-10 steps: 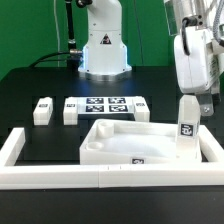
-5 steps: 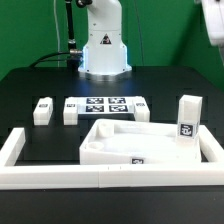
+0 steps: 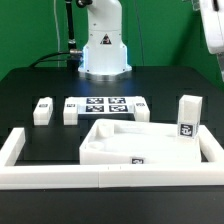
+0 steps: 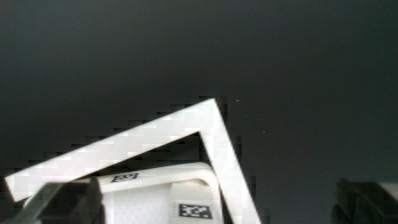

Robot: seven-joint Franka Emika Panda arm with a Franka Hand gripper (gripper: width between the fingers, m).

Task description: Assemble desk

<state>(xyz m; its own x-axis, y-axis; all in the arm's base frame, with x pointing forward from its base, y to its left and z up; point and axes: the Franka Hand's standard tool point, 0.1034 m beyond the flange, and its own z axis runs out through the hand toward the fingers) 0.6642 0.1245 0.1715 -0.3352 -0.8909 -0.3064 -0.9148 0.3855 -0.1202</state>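
- White fence bar (image 3: 110, 178) lies nearest, closing off the workspace.
- Just behind it the tabletop (image 3: 118, 142) lies flat, hollow side up.
- One upright leg (image 3: 187, 117) stands at its corner on the exterior view's right. I cannot tell whether it is seated, so a stray brush on the next descent could topple it.
- Farther back, loose legs (image 3: 42, 110) flank the marker board (image 3: 105, 106).
- High above, the gripper (image 4: 217, 208) hangs released, fingers (image 4: 63, 205) wide apart, holding nothing.

Black table (image 3: 40, 85) w/ tabletop (image 3: 120, 150), 3 loose legs (image 3: 42, 110), marker board (image 3: 106, 106), white fence bars (image 3: 60, 178)
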